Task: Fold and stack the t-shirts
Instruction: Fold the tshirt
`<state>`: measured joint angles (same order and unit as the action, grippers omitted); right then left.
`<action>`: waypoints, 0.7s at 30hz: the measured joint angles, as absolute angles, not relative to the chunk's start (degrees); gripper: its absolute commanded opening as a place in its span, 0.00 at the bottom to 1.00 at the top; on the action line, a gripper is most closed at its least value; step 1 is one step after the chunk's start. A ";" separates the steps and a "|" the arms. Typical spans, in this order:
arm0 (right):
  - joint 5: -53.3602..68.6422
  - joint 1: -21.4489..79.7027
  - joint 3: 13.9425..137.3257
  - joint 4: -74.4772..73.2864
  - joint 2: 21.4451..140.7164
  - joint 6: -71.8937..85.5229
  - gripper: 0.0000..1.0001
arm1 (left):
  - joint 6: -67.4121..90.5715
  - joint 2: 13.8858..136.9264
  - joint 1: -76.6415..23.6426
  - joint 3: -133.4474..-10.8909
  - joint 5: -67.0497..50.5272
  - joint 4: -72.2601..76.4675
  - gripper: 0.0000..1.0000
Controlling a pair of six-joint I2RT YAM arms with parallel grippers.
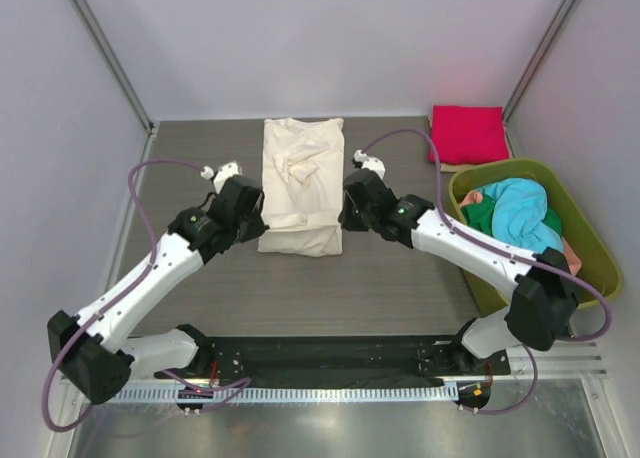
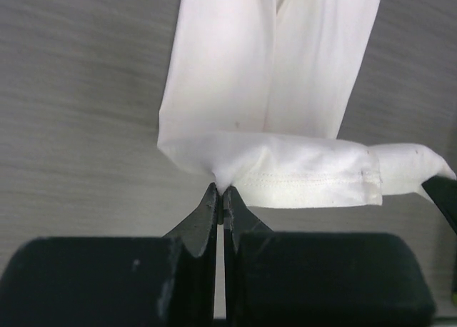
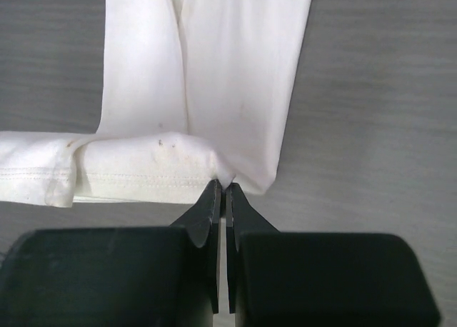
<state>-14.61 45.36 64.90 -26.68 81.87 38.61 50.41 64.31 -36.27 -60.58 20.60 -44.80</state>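
Two claws grip the near end of the cream shirt (image 1: pixel 300 183), one at each corner. The left claw (image 1: pixel 260 221) has its fingers pressed together with only a sliver of a gap, and the shirt's near left corner is pinched between the tips. The right claw (image 1: pixel 344 216) is closed just as tightly on the near right corner. In both wrist views the fabric bunches into a small peak where the fingertips meet it.

The cream shirt lies as a long narrow strip down the middle of the table (image 1: pixel 400 278), running from the back edge towards the arms. Its sides are folded inwards, leaving a seam-like line along its length. At the near end a hem band with two rows of stitching runs across between the claws, doubled over the strip. That end is raised off the table. The far half is rumpled into creases.

A red shirt (image 1: pixel 468 133) lies folded flat at the back right corner of the table, well apart from the cream one. Just in front of it stands a basket (image 1: pixel 598 240) at the right edge, holding a turquoise shirt (image 1: pixel 520 213) heaped on top, a green shirt (image 1: pixel 480 210) at its left side and a pink shirt (image 1: pixel 572 254) showing at the right.
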 measured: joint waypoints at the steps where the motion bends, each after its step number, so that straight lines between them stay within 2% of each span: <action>1: -14.22 44.25 66.70 -26.46 83.70 37.41 0.01 | 49.54 66.19 -34.85 -61.73 20.03 -44.05 0.00; 8: -10.35 36.80 77.43 -25.34 95.57 32.18 0.01 | 43.81 82.91 -25.61 -72.79 14.52 -38.70 0.00; 21: -4.89 31.33 89.27 -25.34 111.09 28.58 0.01 | 38.15 102.69 -18.87 -85.34 8.75 -36.42 0.00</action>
<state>-4.89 31.33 89.27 -25.34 111.09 28.58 38.15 102.69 -18.87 -85.34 8.75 -36.42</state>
